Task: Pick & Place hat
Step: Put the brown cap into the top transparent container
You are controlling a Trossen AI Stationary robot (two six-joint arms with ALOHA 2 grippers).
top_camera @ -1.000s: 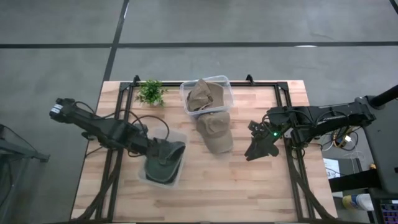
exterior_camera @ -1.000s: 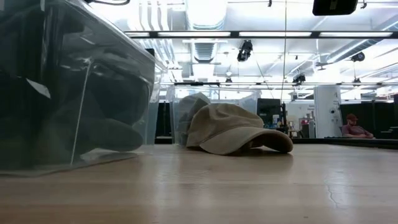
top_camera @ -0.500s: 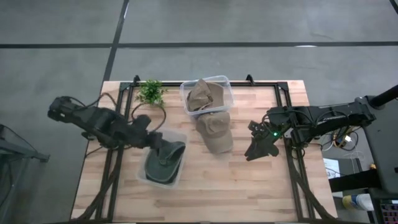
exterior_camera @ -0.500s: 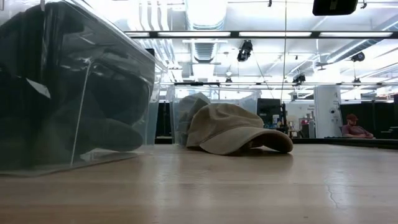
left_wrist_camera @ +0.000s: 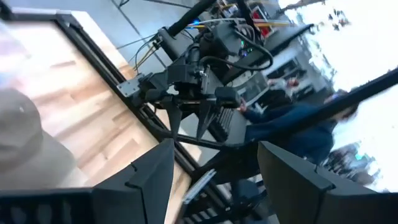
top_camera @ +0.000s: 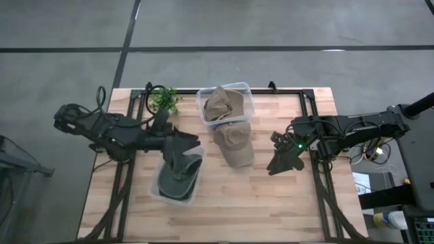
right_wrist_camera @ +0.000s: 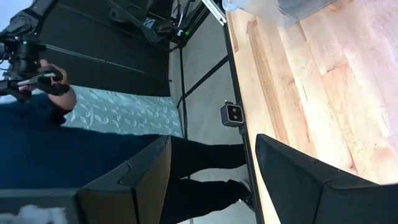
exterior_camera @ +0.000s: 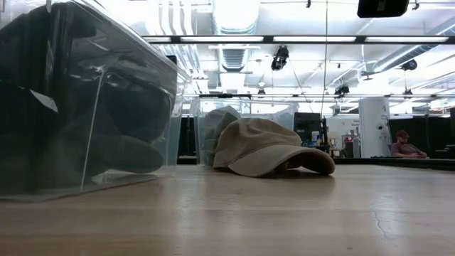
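Note:
A dark green hat (top_camera: pixel 178 183) lies in the clear bin (top_camera: pixel 157 193) at the table's near left, and shows through the bin wall in the low view (exterior_camera: pixel 85 121). My left gripper (top_camera: pixel 192 148) hovers above that bin, open, pointing nearly level toward the table's right; nothing is between its fingers (left_wrist_camera: pixel 214 186). A tan hat (top_camera: pixel 235 145) rests crown up on the table's middle (exterior_camera: pixel 270 148). My right gripper (top_camera: pixel 277 163) waits open to the right of it (right_wrist_camera: pixel 211 180).
A second clear bin (top_camera: pixel 247 91) with tan hats stands at the far middle, its near side touching the loose tan hat. A small green plant (top_camera: pixel 163 100) sits at the far left. People stand beyond the table (left_wrist_camera: pixel 292 124) (right_wrist_camera: pixel 31 143). Bare wood lies at the near right (top_camera: pixel 285 203).
My left gripper has risen out of the near-left bin and tipped up from pointing down to nearly level. The dark green hat stays in the bin. My right arm has kept still.

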